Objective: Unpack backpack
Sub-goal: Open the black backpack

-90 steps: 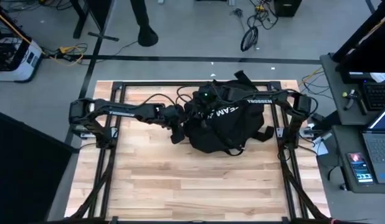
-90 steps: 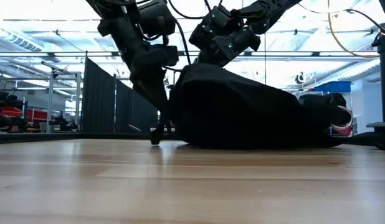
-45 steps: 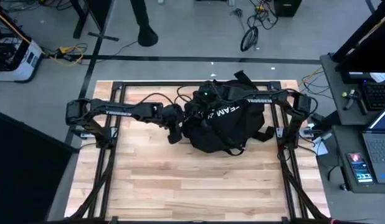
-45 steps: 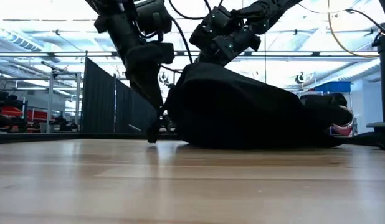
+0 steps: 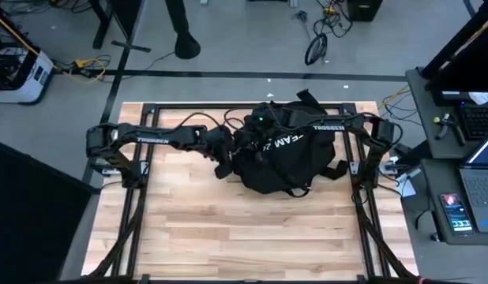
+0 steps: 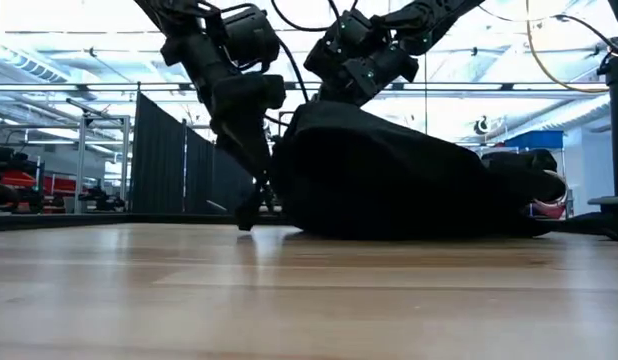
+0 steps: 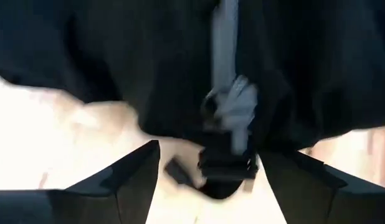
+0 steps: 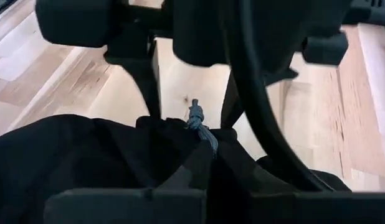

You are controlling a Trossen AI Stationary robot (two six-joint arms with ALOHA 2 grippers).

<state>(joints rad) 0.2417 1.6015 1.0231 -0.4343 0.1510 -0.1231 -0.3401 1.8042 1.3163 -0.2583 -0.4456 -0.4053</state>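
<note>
Leftmost, the left arm stretches level across the table (image 5: pixel 189 229), its wrist bent down so the left gripper (image 5: pixel 222 168) reaches the wood at the backpack's left edge; its fingers (image 7: pixel 127 180) stand apart around a strap and buckle (image 7: pixel 233 127). Next, the backpack (image 5: pixel 279 162) lies flat at the table's far middle, long axis running left to right. Rightmost, the right arm reaches over it, the right gripper (image 5: pixel 256 136) pressed onto its upper left; whether its jaws are apart is hidden.
</note>
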